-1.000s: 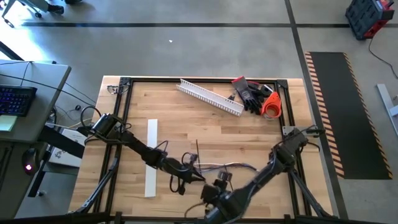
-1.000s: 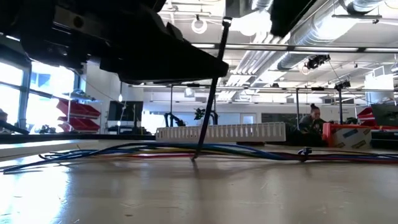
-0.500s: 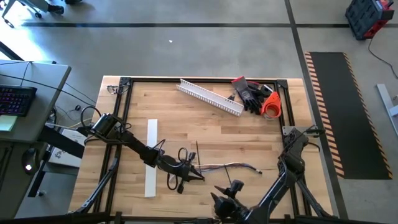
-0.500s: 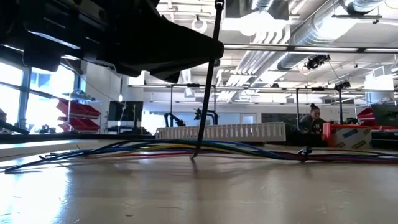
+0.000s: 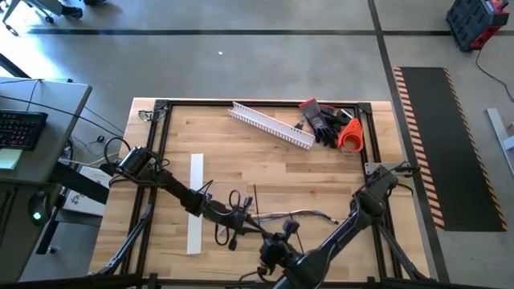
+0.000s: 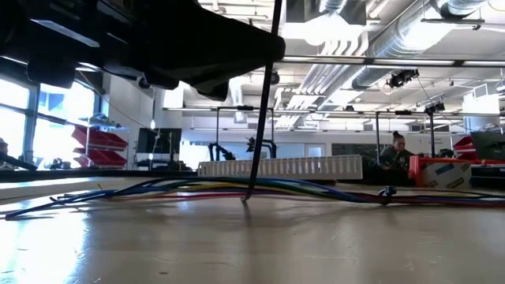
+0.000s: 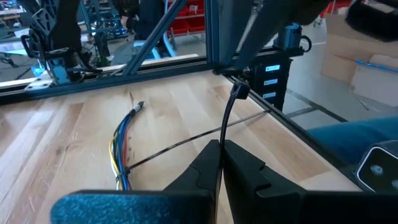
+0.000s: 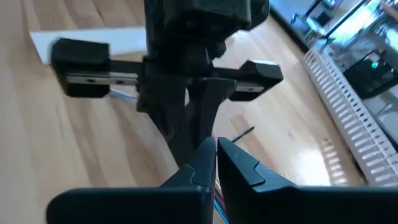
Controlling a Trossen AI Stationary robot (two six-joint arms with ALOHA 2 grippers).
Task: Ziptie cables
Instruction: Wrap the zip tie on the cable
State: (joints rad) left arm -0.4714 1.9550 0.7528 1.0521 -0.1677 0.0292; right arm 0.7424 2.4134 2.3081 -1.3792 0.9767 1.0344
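Left hand (image 5: pixel 259 228): dark, matte, two tapered fingers (image 7: pixel 242 163) pressed together on a thin black zip tie (image 6: pixel 260 118). The tie's slim strap ran between the pads; in the low view it stood nearly upright, its tip touching the desk (image 5: pixel 265 164) at the cables (image 6: pixel 205 189).

Right hand (image 8: pixel 216 152): same dark build, fingers shut with nothing visible between them, set just beside the left hand near the front edge of the desk and facing it.

Cables (image 5: pixel 301 215): a loose bunch of thin, flexible insulated wires, blue, yellow, red and grey, lying flat on the desk and running from the left hand toward the right side. The ends were gathered tightly at one tip in the left wrist view (image 7: pixel 124 146).

Desk: pale butcher-block wood, jointed planks, smooth finish, bordered by a black metal frame.

Flat white strip (image 5: pixel 194 202): plain, straight, rectangular, lying on the left half of the desk, partly crossed by the left arm.

White slotted channel (image 5: pixel 271 124): long, rigid plastic, comb-like ribbed walls, laid at an angle near the far edge.

Gloves (image 5: pixel 323 120): dark and red, crumpled, soft, beside the channel's right end.

Orange item (image 5: pixel 349 136): rounded, glossy, touching the gloves; its kind could not be told.
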